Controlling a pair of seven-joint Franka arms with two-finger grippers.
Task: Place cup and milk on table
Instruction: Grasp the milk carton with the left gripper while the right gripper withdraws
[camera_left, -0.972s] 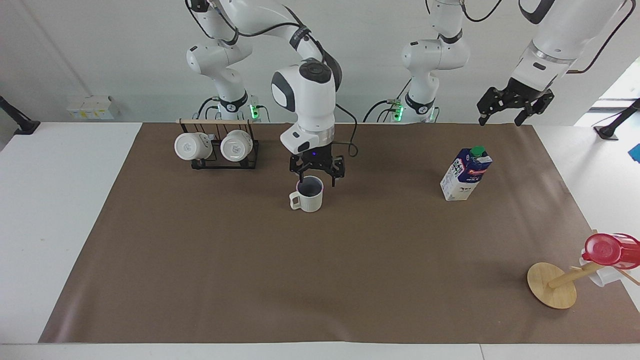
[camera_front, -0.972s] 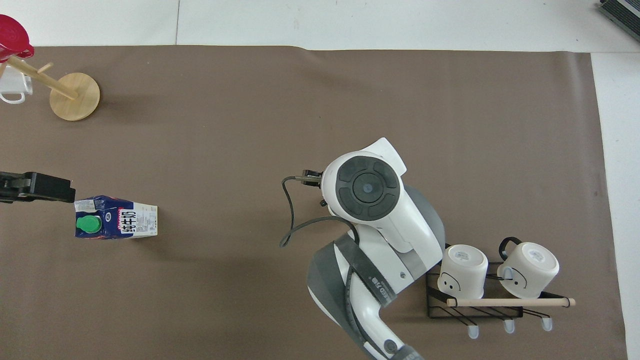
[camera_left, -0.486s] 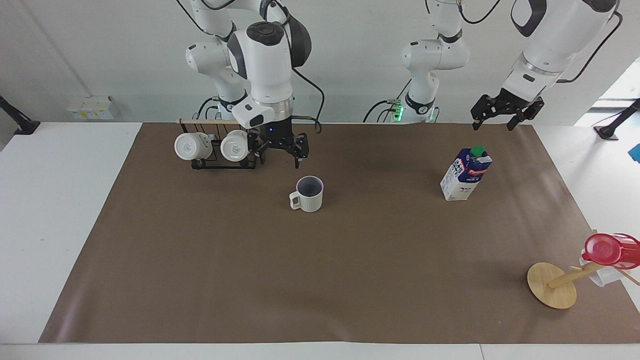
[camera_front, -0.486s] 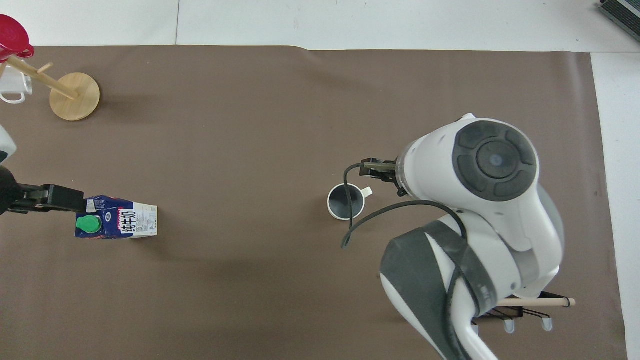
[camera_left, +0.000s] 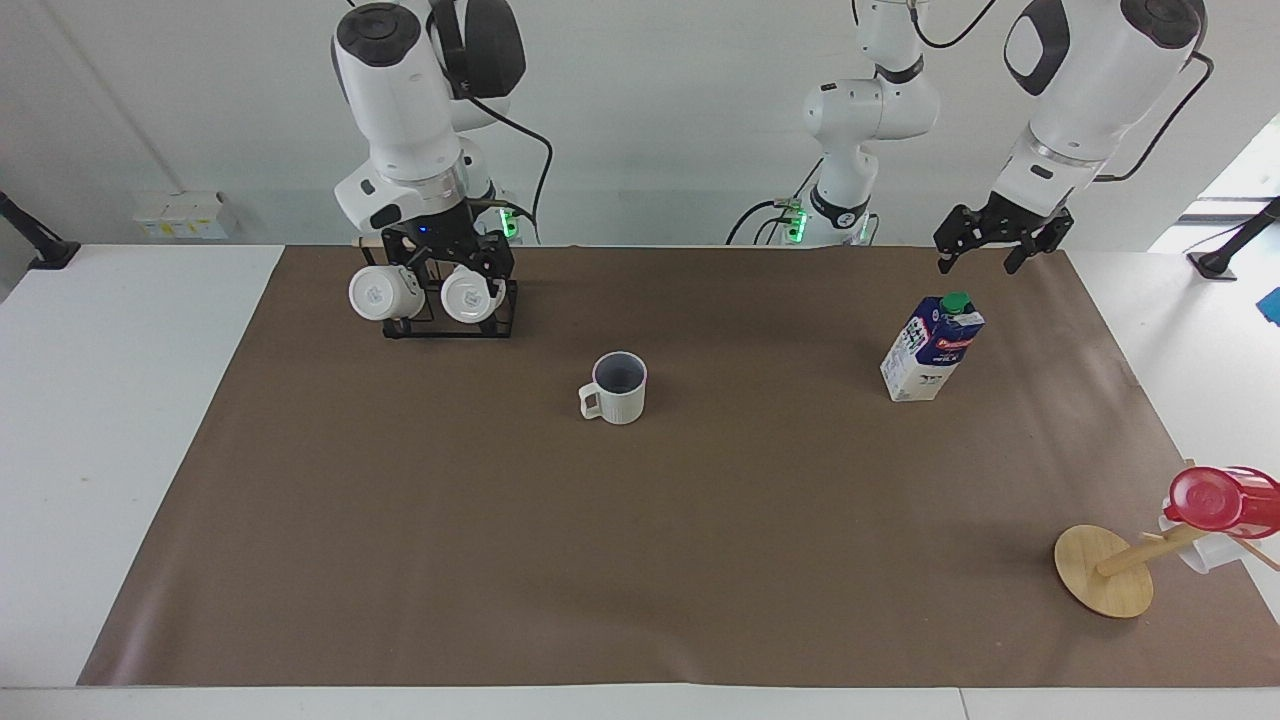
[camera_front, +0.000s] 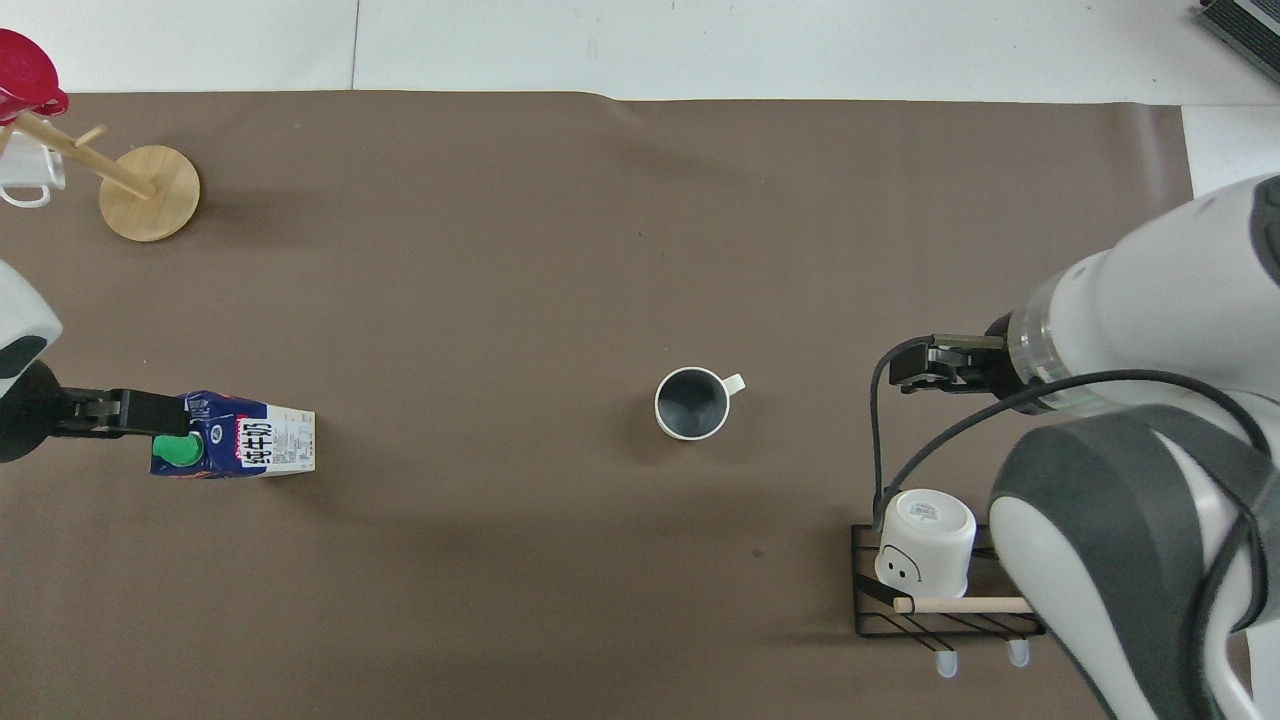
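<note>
The cream ribbed cup stands upright on the brown sheet of the table, near its middle, with nothing touching it. The blue-and-white milk with a green cap stands upright toward the left arm's end. My right gripper hangs open and empty over the mug rack, well away from the cup. My left gripper is open and empty, raised in the air over the sheet just by the carton's top, without touching it.
A black wire rack with two glossy white mugs stands near the right arm's base. An upright wooden mug tree carrying a red cup sits at the left arm's end, farthest from the robots.
The right gripper has lifted off the cup and swung over to the mug rack, leaving the cup standing. The left gripper has come slightly down above the carton.
</note>
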